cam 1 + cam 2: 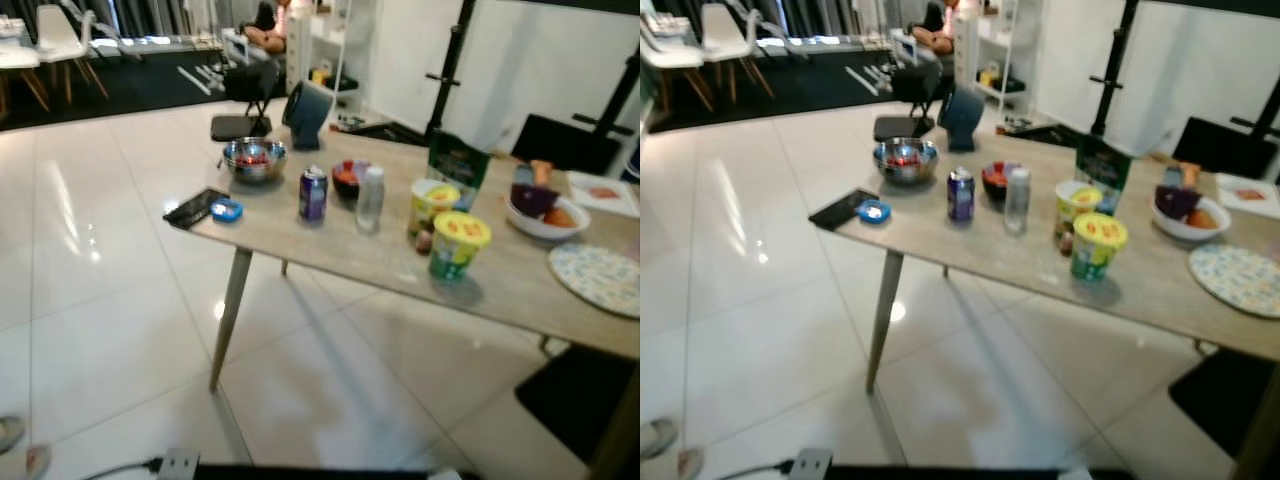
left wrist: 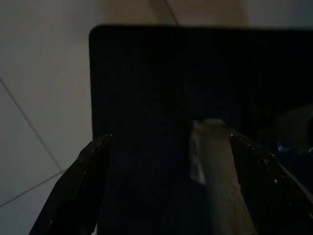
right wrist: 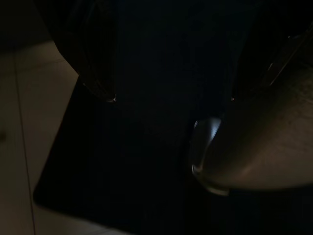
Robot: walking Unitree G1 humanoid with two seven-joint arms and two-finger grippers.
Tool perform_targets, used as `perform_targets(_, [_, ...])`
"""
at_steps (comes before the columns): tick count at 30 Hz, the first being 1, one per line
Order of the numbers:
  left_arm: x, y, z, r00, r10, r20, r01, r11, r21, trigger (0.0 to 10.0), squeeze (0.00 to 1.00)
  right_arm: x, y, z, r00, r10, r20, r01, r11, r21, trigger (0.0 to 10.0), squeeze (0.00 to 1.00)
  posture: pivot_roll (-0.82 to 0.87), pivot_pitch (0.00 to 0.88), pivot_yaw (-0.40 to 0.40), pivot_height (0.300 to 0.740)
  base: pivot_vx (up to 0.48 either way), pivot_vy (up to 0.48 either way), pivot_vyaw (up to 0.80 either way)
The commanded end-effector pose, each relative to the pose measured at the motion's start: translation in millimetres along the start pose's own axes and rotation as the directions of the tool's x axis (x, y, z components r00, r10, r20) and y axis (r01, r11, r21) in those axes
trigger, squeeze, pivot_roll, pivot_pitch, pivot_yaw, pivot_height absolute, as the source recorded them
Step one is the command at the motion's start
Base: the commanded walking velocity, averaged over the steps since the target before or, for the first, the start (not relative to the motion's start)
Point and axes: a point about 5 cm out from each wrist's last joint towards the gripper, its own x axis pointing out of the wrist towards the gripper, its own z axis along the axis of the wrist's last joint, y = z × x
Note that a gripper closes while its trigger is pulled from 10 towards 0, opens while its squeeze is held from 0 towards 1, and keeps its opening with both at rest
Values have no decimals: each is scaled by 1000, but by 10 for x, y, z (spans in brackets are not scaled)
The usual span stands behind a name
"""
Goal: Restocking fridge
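Note:
A light wooden table (image 1: 330, 250) stands ahead with groceries on it. From left to right I see a steel bowl (image 1: 254, 159), a purple can (image 1: 313, 193), a dark red bowl (image 1: 347, 180), a clear bottle (image 1: 370, 199), two yellow-lidded cups (image 1: 457, 243) and a green pack (image 1: 458, 165). A white bowl of fruit (image 1: 545, 210) sits at the far right. My left gripper (image 2: 171, 139) hangs open over a dark mat with nothing between its fingers. In the dim right wrist view my right gripper (image 3: 171, 98) also hangs open above a dark mat.
A black object (image 1: 195, 207) and a small blue object (image 1: 227, 209) lie at the table's left corner, and a patterned plate (image 1: 600, 277) at its right. A person sits at the back (image 1: 265, 30) near white chairs (image 1: 55, 40). A black mat (image 1: 570, 400) lies beneath the table's right end.

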Motion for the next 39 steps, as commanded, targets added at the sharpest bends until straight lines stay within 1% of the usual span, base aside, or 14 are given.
perform_targets(1, [-10,13,-57,1000,2,-21,-1,1000,17,10000,0,0,-13,20,1000,-5,7,5,1000,7,10000,0,-34,0,0,740,416,0,0])
perform_targets(10, [-9,11,-54,1000,4,-20,-4,1000,18,10000,0,0,-12,16,1000,-6,4,6,1000,2,10000,0,-33,0,-2,740,403,0,0])
perform_targets(13, [-7,3,-50,1000,2,-17,-2,1000,0,10000,0,0,-15,18,1000,-8,4,8,1000,0,10000,0,-33,0,-4,740,0,0,0])
perform_targets(29, [1,-36,-31,1000,-14,-10,14,1000,7,10000,0,-3,-34,16,1000,-16,1,16,1000,2,10000,0,-34,0,-6,740,0,0,0])
perform_targets(35, [2,-45,-30,1000,-20,-10,20,1000,6,10000,0,-18,-102,-14,999,-51,-10,51,998,34,10000,0,-34,0,-6,740,0,0,0])
perform_targets(39, [2,-46,-28,1000,-20,-8,20,1000,2,10000,0,-30,-150,-30,997,-74,-18,75,996,55,10000,0,-34,0,-6,740,0,0,-800])
